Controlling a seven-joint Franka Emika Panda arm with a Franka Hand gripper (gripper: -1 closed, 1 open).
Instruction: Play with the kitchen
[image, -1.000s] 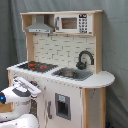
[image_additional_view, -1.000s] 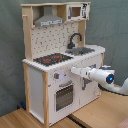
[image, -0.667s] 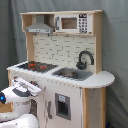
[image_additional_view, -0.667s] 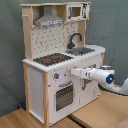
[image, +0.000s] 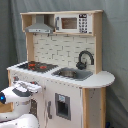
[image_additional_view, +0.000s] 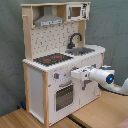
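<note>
Just ahead of the fingers (image_additional_view: 74, 75) stands the kitchen (image_additional_view: 50, 60), its front panel and knobs (image_additional_view: 56, 76) nearest; I cannot tell how the fingers stand. The approach seems done (nothing visibly gripped); the hand now turns in place, as if twisting a knob.

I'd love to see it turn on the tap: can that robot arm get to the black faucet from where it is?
Probably yes, but not directly: the gripper sits low against the kitchen's front panel, below the counter. The faucet is above, with open space over the sink.
</note>
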